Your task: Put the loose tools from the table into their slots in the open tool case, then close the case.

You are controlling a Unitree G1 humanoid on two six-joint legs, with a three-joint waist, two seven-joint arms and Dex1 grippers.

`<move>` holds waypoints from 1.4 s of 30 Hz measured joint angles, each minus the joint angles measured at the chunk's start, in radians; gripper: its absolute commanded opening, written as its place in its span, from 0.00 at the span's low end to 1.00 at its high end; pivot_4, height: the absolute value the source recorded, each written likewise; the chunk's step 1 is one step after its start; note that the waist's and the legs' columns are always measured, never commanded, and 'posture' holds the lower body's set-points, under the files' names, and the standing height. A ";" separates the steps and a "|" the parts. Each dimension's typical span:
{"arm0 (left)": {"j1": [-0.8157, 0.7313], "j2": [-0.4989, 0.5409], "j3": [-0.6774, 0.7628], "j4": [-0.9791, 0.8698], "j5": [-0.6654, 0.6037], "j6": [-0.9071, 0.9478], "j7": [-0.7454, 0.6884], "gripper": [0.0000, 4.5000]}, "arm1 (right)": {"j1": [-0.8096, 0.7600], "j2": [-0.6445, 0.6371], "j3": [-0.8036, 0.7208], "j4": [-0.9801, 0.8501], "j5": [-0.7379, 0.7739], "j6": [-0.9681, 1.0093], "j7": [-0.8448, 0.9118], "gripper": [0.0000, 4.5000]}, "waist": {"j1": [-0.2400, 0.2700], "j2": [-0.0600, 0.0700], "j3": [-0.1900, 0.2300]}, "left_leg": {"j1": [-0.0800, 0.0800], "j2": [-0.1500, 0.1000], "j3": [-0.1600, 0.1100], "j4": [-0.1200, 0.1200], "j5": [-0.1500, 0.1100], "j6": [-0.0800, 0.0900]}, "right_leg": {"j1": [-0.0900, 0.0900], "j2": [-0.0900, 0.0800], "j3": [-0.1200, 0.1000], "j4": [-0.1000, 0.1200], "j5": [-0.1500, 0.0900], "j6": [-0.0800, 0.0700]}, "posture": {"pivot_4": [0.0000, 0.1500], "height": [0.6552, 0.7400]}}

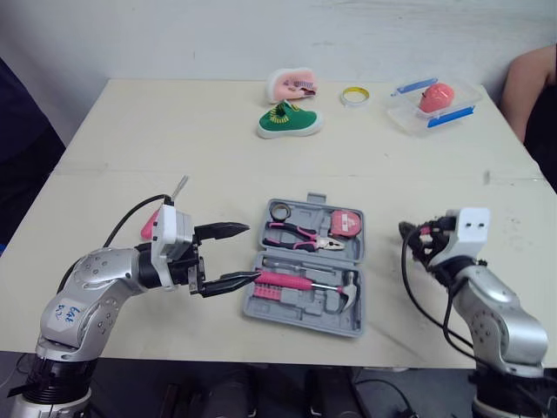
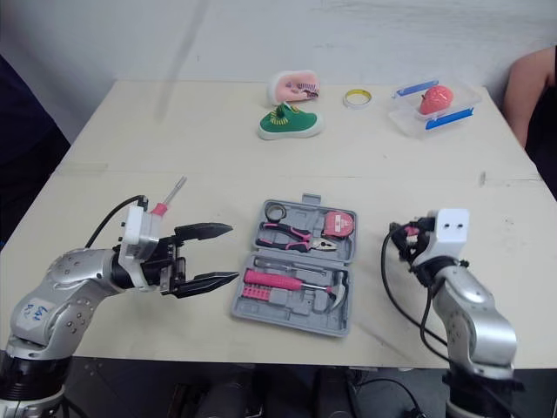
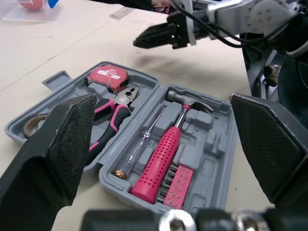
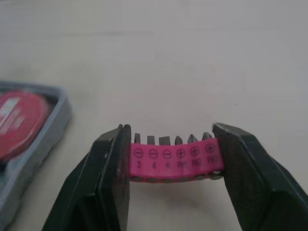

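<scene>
Lying open near the front edge of the beige table (image 1: 130, 131), the grey tool case (image 1: 300, 315) is the centre of the work. Its slots hold a hammer (image 3: 161, 159) with a pink handle, pink-handled pliers (image 1: 300, 235), a red tape measure (image 3: 108, 76), a thin tester screwdriver (image 3: 143, 142) and one pink strip of bits (image 3: 177, 185). The left gripper (image 1: 251, 252) hangs just beside the left edge of the case, its two fingers spread wide and empty. The right gripper (image 4: 172, 144) is to the right of the case and apart from it. It is clenched on a pink bit holder (image 4: 173, 159), which it presses by its two ends between the pads. A loose pink-handled screwdriver (image 2: 170, 197) lies on the table behind the left gripper.

I judge that the step in hand is to bring the bit holder to the case. The next move asks to let it go on the table to the right of the case. After this come the screwdriver and then the lid.

On the holder I can read 3, 4 and 6 under minus signs, then PH1 and PH2 under cross signs. The last mark starts with PH, but a finger covers its end. The white label on the tape measure is too small to read.
</scene>
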 measured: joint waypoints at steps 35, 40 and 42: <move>0.003 -0.014 -0.007 0.093 0.041 -0.104 -0.087 1.00 | 0.268 -0.208 -0.112 0.091 0.168 -0.441 0.611 1.00 | 0.002 -0.002 0.001 | 0.002 0.000 0.000 0.000 -0.002 0.005 | 0.000 0.000 0.000 0.000 0.000 0.000 | 1.00 1.00; -0.001 -0.003 -0.027 0.105 0.037 -0.094 -0.140 1.00 | 0.107 -0.478 -0.016 0.440 0.106 -0.607 1.045 1.00 | -0.001 0.000 0.003 | 0.003 -0.003 0.003 0.004 -0.002 0.011 | 0.004 -0.002 0.001 -0.001 0.002 0.004 | 1.00 1.00; -0.008 0.000 -0.035 0.109 0.037 -0.091 -0.157 1.00 | -0.040 -0.574 0.029 0.611 0.067 -0.621 1.184 1.00 | -0.002 0.000 0.006 | 0.004 -0.002 0.004 0.005 -0.003 0.013 | 0.004 -0.003 0.003 -0.002 0.003 0.005 | 1.00 1.00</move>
